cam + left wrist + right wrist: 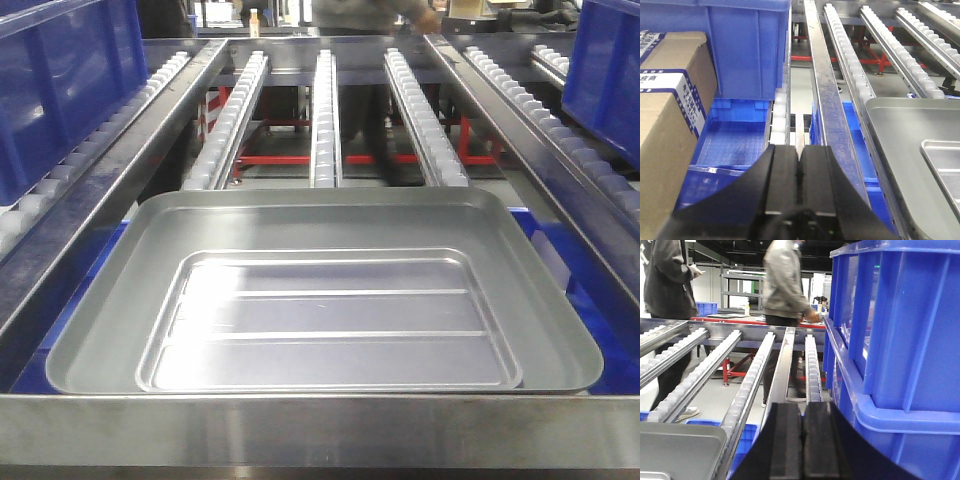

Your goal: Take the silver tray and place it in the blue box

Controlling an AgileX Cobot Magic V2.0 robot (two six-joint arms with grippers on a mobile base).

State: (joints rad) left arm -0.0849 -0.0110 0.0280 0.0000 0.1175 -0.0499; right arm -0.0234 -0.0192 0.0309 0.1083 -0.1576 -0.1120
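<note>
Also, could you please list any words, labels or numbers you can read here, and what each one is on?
On the cardboard box, white-and-blue label: a few printed characters, seemingly Chinese, too blurred to read.
On the same box, top left edge: small blue print, too small to read.
On the tray: no text.
On the blue crate behind that box: no text.

My claw (799, 154) sits at six o'clock, its fingers pressed together on nothing. The tray (905, 135) lies at four o'clock beyond a steel rail (827, 100). A cardboard box (665, 125) stands at nine o'clock.
</note>
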